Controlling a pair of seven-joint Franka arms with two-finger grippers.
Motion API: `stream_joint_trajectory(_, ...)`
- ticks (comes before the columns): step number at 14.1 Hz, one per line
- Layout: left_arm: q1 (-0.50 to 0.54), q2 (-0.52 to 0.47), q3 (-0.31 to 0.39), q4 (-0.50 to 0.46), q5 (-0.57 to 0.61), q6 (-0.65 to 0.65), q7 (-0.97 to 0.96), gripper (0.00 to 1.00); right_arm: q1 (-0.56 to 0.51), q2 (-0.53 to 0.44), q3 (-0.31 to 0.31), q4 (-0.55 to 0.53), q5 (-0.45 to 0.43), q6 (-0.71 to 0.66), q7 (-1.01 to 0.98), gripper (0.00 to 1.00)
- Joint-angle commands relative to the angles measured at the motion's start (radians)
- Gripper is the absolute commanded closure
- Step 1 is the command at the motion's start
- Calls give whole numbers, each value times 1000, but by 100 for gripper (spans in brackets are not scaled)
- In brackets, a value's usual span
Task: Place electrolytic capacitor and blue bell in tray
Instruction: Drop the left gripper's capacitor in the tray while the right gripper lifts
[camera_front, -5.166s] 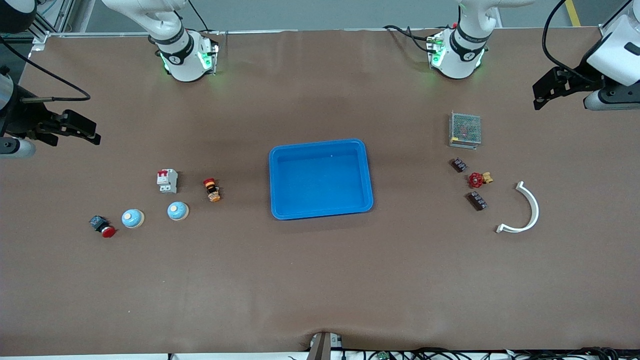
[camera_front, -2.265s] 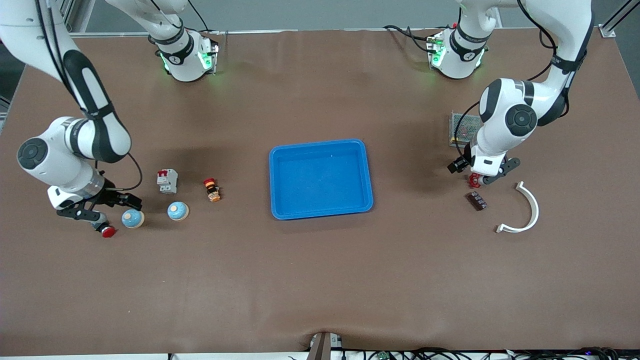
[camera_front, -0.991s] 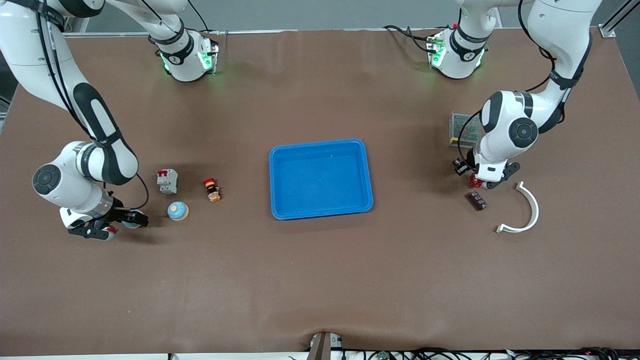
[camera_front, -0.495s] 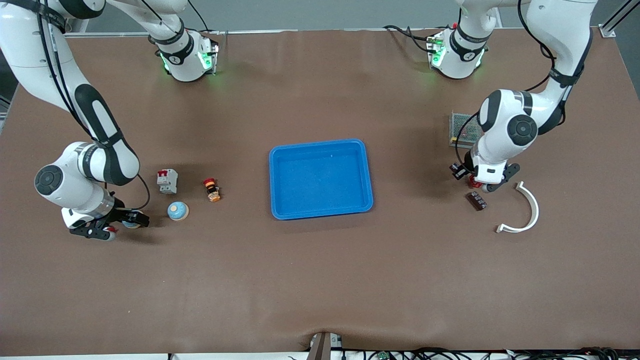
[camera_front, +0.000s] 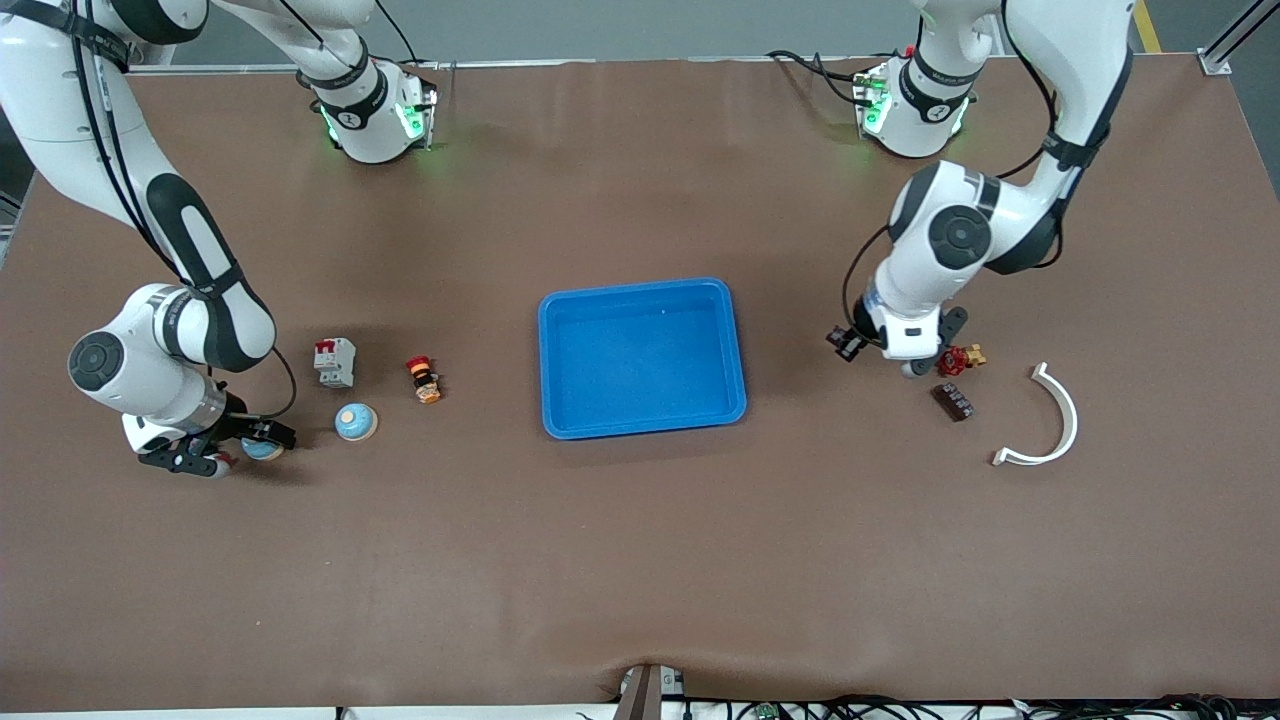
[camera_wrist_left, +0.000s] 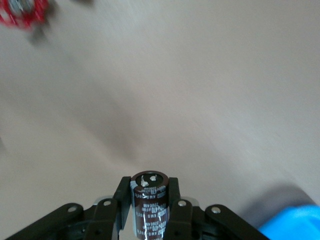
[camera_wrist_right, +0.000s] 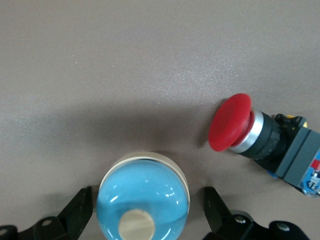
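From the front, my left gripper (camera_front: 880, 350) hangs over bare table between the blue tray (camera_front: 642, 357) and the red valve (camera_front: 953, 359), with a second dark capacitor (camera_front: 954, 401) and a white curved piece (camera_front: 1050, 420) near them. My right gripper (camera_front: 215, 448) sits low at the right arm's end of the table, around one blue bell (camera_front: 262, 447); another bell (camera_front: 355, 421) rests between it and the tray, near a circuit breaker (camera_front: 335, 361) and a small orange button switch (camera_front: 424, 380).

In the left wrist view, my fingers (camera_wrist_left: 122, 197) pinch an electrolytic capacitor (camera_wrist_left: 149, 202) upright above the table, a corner of the tray visible.

In the right wrist view, my fingers (camera_wrist_right: 75, 212) stand spread on either side of the blue bell (camera_wrist_right: 144, 197), apart from it. A red push button (camera_wrist_right: 260, 140) lies just beside it.
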Motion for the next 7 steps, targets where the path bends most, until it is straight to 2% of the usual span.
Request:
stream_joint_trajectory(1,-98,58,-4,83,-6,-18,-153,94,-11,5,8,2,-12,0,-13,5)
stream_joint_trajectory(3,-150,99,-4,143,-6,-18,-239,94,-13,3,9,3,-10,-3,-15,44)
stream_joint_trajectory(4,-176,115,-4,169,-6,-18,-264,94,-13,-1,9,6,-9,-13,-4,71)
stream_joint_trajectory(5,-201,128,-4,191,-6,-19,-288,94,-13,-7,11,11,-4,-15,4,88)
stream_joint_trajectory(6,-224,144,-2,205,-6,-19,-308,94,-10,-13,11,22,5,-24,4,100)
stream_joint_trajectory(7,-242,156,-1,220,-5,-19,-325,94,-7,-23,11,37,5,-62,22,100)
